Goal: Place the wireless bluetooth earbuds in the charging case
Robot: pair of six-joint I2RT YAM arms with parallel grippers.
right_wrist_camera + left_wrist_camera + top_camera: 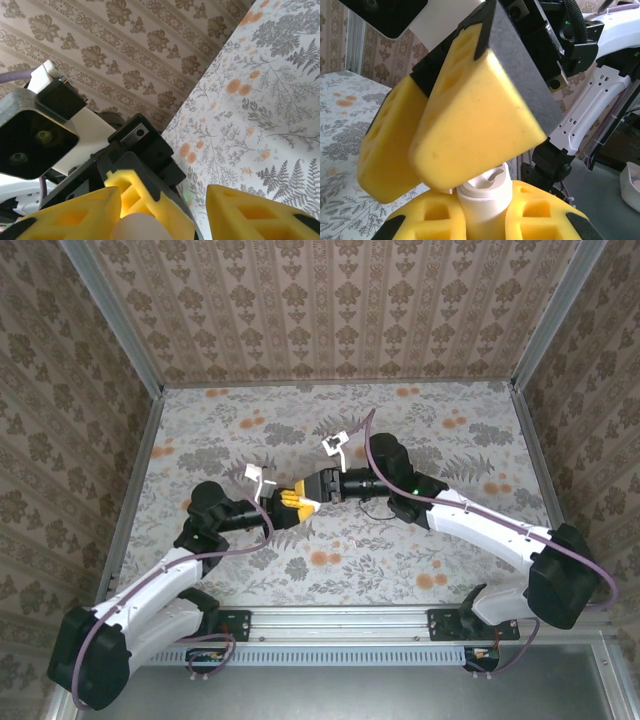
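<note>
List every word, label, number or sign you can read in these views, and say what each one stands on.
None: no text can be read in these views.
On the yellow foam pads: plain, no marking.
On the white plastic part clamped between the lower pads: no lettering visible.
On the wallpaper and the table cover: floral patterns, no letters.
On the white bracket: too small to tell.

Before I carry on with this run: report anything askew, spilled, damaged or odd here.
Nothing looks spilled or broken. The one oddity: the left claw pinches a white part upright, and the right claw crowds its yellow pads down on top of it.
</note>
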